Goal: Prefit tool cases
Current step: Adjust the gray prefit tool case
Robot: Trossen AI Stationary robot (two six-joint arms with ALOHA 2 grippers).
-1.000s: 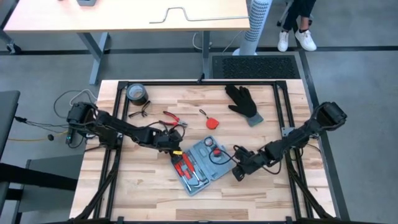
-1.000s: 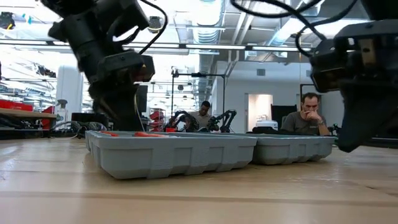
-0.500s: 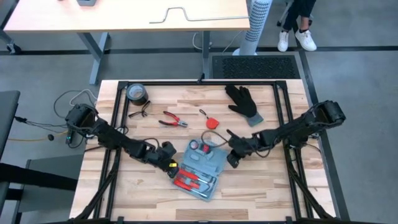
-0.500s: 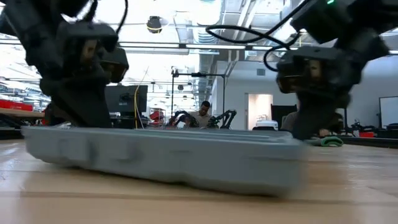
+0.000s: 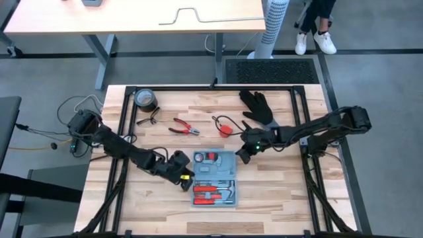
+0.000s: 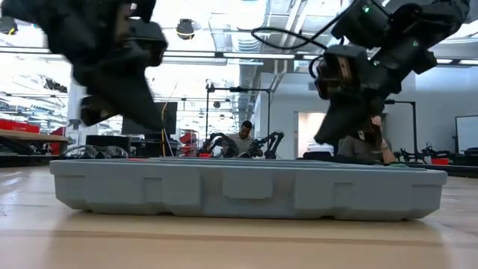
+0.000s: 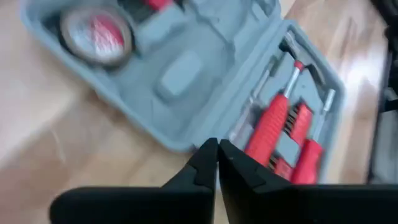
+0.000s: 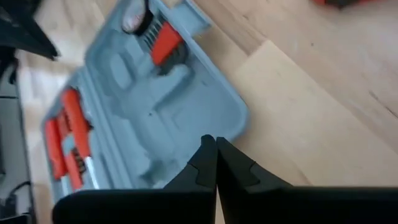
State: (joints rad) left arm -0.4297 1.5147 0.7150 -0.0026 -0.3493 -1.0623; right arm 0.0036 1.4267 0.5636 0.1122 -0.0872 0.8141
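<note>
The blue-grey tool case [image 5: 215, 178] lies open and flat on the table, square to its edges. Its far half holds a round tape measure [image 7: 93, 34], and its near half holds red-handled tools [image 5: 211, 192]. My left gripper [image 5: 187, 177] is shut and stands at the case's left edge, where the two halves meet. My right gripper [image 5: 240, 156] is shut too and stands at the far half's right edge, near its far corner. My left gripper has its shut fingertips [image 7: 211, 149] at the case's left edge by the hinge line [image 7: 196, 142], coming level from the table's left. I cannot tell whether they touch. My right gripper's shut fingertips [image 8: 211, 146] stand at the far half's right edge [image 8: 233, 127], and I cannot tell whether they touch it.
On the far part of the table lie a dark tape roll [image 5: 145, 99], glasses [image 5: 151, 120], red-handled pliers [image 5: 185, 128], a small red item [image 5: 225, 129] and a black glove [image 5: 260, 109]. Bare wood shows near the front edge. People sit in the room beyond.
The case has turned about flat on the table, from slanting to square with the table's edges, its tool half now nearest. My left gripper went toward the near edge along the case's left side. My right gripper went toward the far edge along its right side.
</note>
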